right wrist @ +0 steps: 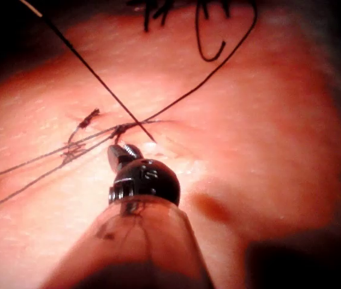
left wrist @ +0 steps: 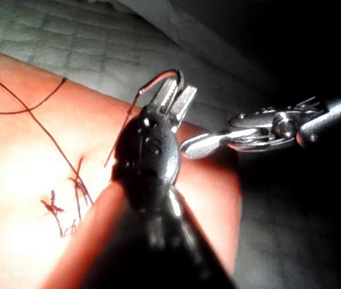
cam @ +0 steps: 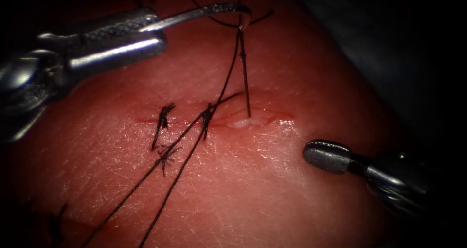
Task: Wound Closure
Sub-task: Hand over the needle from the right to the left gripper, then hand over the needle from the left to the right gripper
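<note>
The needle [cam: 204, 10], a thin shiny steel curve, is pinched near its tip end by the left end effector [cam: 146, 29], clear above the tissue [cam: 292, 189]. Thread [cam: 244, 68] runs taut down into the cut [cam: 243, 122]. The right end effector [cam: 327, 156] is pressed together, nothing held, right of the cut. Tension is probably best kept gentle; the glistening tissue looks soft and easily torn.

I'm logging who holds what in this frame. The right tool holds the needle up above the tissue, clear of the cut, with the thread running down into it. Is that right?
One thing is wrong: the left tool holds the needle, not the right tool, whose jaws are shut on nothing, right of the cut. The endoscope view shows it. The needle is above the tissue, thread running down into the cut.
</note>
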Controlling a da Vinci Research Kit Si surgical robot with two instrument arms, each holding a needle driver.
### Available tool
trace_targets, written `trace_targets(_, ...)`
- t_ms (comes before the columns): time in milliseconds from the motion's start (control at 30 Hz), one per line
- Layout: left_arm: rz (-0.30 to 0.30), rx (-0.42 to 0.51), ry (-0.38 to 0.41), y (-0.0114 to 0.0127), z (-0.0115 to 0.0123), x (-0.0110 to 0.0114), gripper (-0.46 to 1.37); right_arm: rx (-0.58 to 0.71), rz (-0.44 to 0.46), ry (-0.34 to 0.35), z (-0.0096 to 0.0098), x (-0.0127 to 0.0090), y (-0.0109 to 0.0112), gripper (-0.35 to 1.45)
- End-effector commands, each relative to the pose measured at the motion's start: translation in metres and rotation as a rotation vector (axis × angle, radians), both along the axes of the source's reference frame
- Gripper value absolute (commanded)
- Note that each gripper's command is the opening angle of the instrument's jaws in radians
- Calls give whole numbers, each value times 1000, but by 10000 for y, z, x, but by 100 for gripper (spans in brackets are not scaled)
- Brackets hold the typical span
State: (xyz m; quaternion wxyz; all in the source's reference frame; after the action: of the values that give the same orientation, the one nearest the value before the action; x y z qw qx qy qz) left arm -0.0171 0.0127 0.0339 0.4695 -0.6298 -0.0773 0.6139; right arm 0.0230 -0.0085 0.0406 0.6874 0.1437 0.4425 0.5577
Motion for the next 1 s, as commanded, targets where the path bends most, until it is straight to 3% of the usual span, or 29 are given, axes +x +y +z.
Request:
trace_targets(33,2,-2,-4,-3,-2,0,-35,-22,-17,-10,1,2,1,83)
trace_targets(67,3,-3,-5,-5,-4,0,-35,-39,-30,-15,2,6,2,94)
trace_targets(167,6,-9,-4,-8,-9,1,-35,-60,-48,-19,3,12,4,102)
trace_targets(400,20,-35,13,-22,-15,-1,-35,-152,-130,-30,6,26,8,109)
trace_targets(467,45,-43,31,-36,-10,-6,-35,-157,-142,-10,7,29,5,103)
trace_targets(633,102,-59,71,-69,24,-22,-35,-70,-86,38,3,29,-4,84)
trace_targets(700,105,-69,72,-74,37,-24,-35,-66,-86,42,2,27,-6,79)
trace_targets(800,126,-127,140,-79,62,-27,-35,-18,-55,70,-1,21,-10,77)
trace_targets(1000,171,-229,228,-85,85,-32,-35,132,-20,101,-6,7,-16,74)
